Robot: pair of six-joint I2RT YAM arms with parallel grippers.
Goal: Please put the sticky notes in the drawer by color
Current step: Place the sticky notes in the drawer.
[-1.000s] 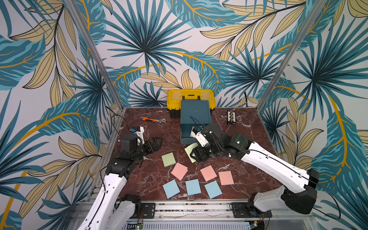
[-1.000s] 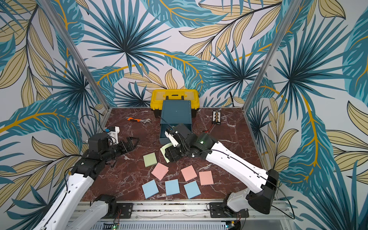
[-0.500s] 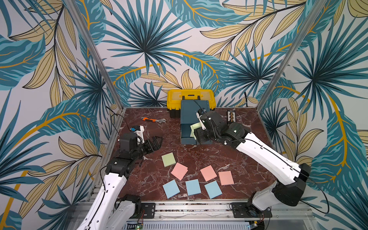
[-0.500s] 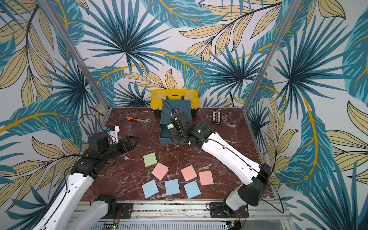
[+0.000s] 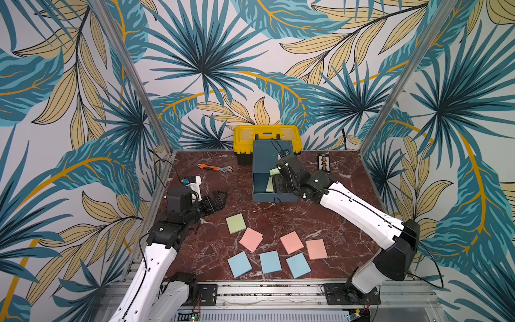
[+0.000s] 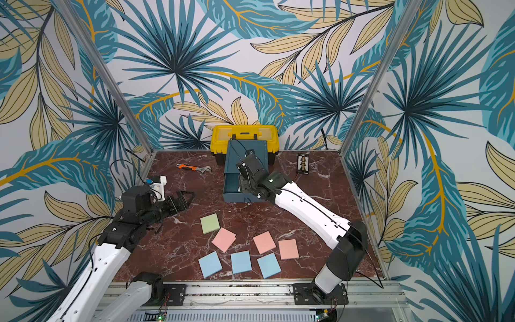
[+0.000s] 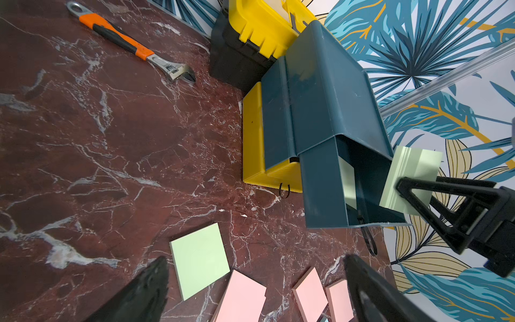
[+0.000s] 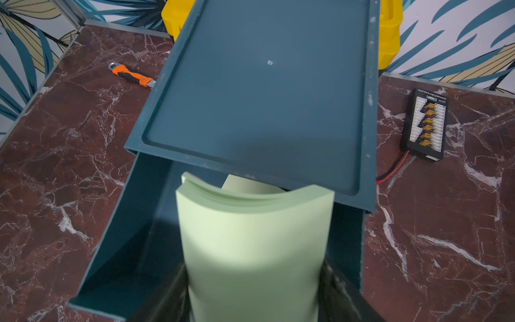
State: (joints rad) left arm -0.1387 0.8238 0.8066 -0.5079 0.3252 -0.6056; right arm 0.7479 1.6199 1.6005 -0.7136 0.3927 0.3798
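Pads are flat pastel squares. One green pad [image 8: 250, 245] is clamped by its side edges in the right end effector [image 8: 252, 264] and bowed into a curve. It is over the pulled-out top drawer [image 8: 119, 245] of the chest [image 5: 267, 152]; contact with the drawer cannot be determined. The chest has a dark teal top and top drawer and stands at the back of the desk [image 5: 195, 251], directly in front of the toolbox [image 5: 267, 133]. A second green pad [image 7: 347, 178] is inside the drawer. In front of the chest lie a third green pad [image 5: 236, 223], three pink pads [image 5: 291, 242] and, nearest the front edge, three blue pads [image 5: 270, 261].

The left end effector [image 5: 220, 199] hovers over bare desk to the left of the chest, jaws wide, holding nothing.

In both top views the right wrist covers most of the drawer opening, and the held pad shows only as a pale sliver. In the right wrist view the fingers [image 8: 337, 290] are blurred and cut off by the frame edge, and the chest top half hides the second pad. The left wrist view cuts off the pink pads.

Only the left wrist view shows the yellow lower drawers [image 7: 256, 139]. Only the right wrist view shows the bow in the held pad. Only the top views show all three blue pads whole.
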